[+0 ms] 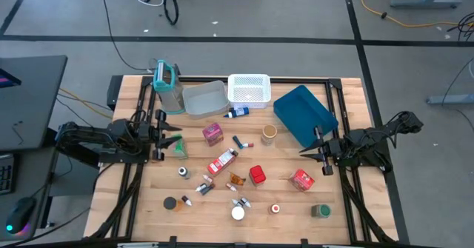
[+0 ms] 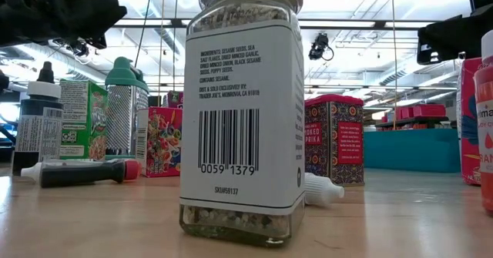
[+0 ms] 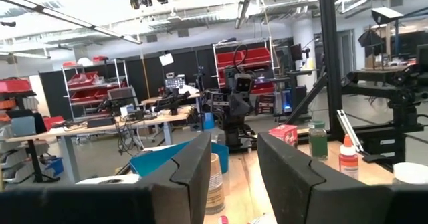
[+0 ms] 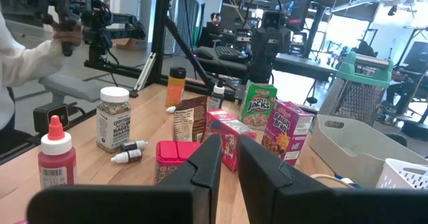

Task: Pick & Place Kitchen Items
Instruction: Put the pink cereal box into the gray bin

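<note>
Left hand [image 1: 175,138]: over the left part of the bench [image 1: 148,196], just beside a green carton [image 1: 178,151]. In its own wrist view the fingers [image 3: 184,177] stand spread, with nothing between them.
Right hand [image 1: 305,150]: over the right part of the bench, at the near corner of the blue tray [image 1: 304,113]. Its fingers [image 4: 204,174] are a narrow slit apart and pinch nothing.
Kitchen items: loose on the middle and near part of the bench, none held. They include a pink carton [image 1: 212,133], a red box [image 1: 257,175], a red tin [image 1: 301,179] and a green-lidded jar [image 1: 321,212] near the right near corner.
Far edge: a clear bin [image 1: 204,98] and a white mesh basket [image 1: 248,89] stand side by side, with a grater [image 1: 167,85] to their left.
Cut off: a seasoning jar [image 2: 240,112] fills the middle of the low view and blocks most of the bench behind it; its lid runs out of frame.
Hard to make out: the tiny bottles and tubes near the near edge are too small from above to tell apart, and their labels are unreadable.
Contact: the left hand does not touch the green carton.
Beyond the bench: a person's white sleeve [image 4: 20,57] shows at the edge of the right wrist view.
</note>
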`<state>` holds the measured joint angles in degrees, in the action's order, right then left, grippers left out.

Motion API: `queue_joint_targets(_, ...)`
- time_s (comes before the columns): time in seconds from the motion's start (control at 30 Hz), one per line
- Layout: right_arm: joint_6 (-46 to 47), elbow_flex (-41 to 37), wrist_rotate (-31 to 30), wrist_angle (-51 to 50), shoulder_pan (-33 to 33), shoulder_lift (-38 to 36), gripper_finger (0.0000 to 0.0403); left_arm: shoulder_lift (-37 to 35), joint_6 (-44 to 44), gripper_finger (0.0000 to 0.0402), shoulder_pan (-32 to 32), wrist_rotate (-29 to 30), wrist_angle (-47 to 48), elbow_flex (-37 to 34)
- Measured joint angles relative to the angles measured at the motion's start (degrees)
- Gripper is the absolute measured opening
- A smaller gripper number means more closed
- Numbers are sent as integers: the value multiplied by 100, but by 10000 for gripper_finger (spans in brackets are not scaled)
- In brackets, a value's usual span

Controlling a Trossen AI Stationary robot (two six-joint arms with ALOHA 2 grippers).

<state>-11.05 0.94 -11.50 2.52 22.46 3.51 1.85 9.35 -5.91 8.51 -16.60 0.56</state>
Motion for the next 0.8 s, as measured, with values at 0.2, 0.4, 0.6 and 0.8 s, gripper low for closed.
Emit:
queue_joint_targets(0.2,0,0,2,1,-2,0,59,2,11,130,2,226,-97,0)
queue_joint_targets(0.4,3,0,542,-26,0,0,59,2,-464,136,0,240,-96,0)
queue_joint_targets(0.6,2,1,553,-35,0,0,59,261,-338,180,0,460,-75,136)
queue_joint_targets(0.8,2,-1,184,179,2,2,59,1275,-468,232,0,691,-91,637)
